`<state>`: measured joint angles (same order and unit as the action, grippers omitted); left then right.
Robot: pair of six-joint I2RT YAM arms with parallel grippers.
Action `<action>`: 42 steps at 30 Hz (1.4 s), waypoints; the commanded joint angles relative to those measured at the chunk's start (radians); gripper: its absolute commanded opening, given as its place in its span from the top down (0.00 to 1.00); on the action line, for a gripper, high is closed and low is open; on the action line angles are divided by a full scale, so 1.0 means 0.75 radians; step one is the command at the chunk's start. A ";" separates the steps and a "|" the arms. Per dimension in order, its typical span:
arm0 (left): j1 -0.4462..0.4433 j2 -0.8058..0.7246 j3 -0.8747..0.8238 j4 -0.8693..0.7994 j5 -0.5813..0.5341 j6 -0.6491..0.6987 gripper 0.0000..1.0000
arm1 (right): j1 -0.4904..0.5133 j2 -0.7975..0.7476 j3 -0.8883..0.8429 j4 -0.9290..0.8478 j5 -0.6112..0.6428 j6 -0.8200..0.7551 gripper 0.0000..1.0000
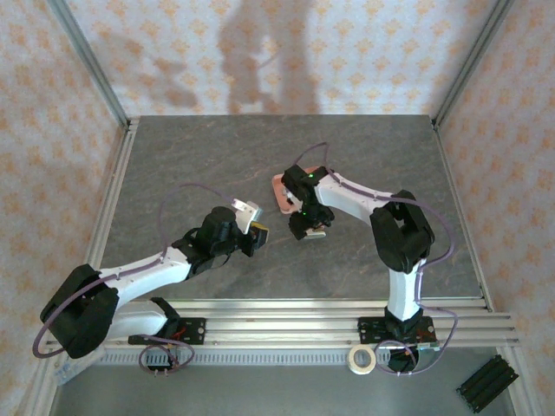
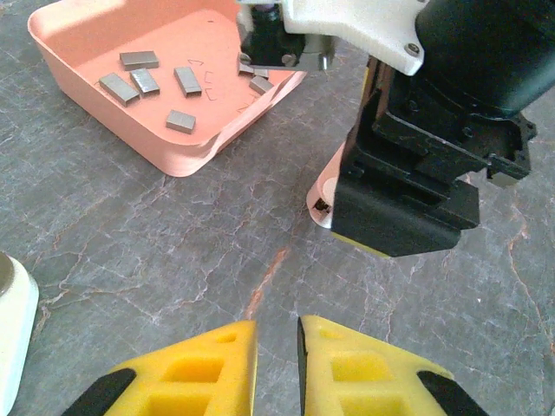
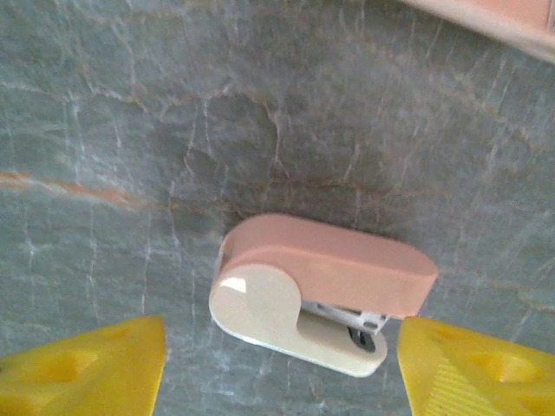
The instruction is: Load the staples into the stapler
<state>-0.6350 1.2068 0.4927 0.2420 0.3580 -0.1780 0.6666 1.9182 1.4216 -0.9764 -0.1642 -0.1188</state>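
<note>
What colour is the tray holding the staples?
Salmon pink; the tray shows best in the left wrist view.

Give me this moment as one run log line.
left pincer: slightly open, empty | right pincer: open, straddling stapler on table | staples: loose in pink tray | stage: stapler not yet gripped

Pale walls [image 1: 364, 52] with little orange shapes stand around the grey stone table [image 1: 217, 156], with silver poles [image 1: 88, 59] at its back corners and soft shadows [image 1: 260, 52] behind.
</note>
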 commanded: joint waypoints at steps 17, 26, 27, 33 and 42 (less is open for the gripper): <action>0.000 0.005 -0.013 0.059 -0.005 -0.007 0.79 | -0.007 -0.049 -0.051 0.024 0.201 0.068 0.37; 0.000 -0.011 -0.008 0.021 -0.015 0.008 0.79 | -0.008 -0.011 -0.078 0.056 0.120 0.057 0.45; -0.001 -0.011 -0.008 0.019 -0.017 0.004 0.79 | -0.008 -0.011 -0.083 0.061 0.108 0.065 0.47; 0.000 -0.006 -0.009 0.029 -0.011 -0.005 0.79 | -0.006 -0.011 -0.121 0.083 0.079 0.091 0.53; 0.000 0.002 -0.004 0.040 -0.006 -0.020 0.79 | -0.008 0.025 -0.137 0.130 0.104 0.135 0.59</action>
<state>-0.6350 1.2190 0.4900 0.2569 0.3584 -0.1852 0.6640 1.9167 1.3472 -0.9184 -0.0860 -0.0414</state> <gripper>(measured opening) 0.210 0.411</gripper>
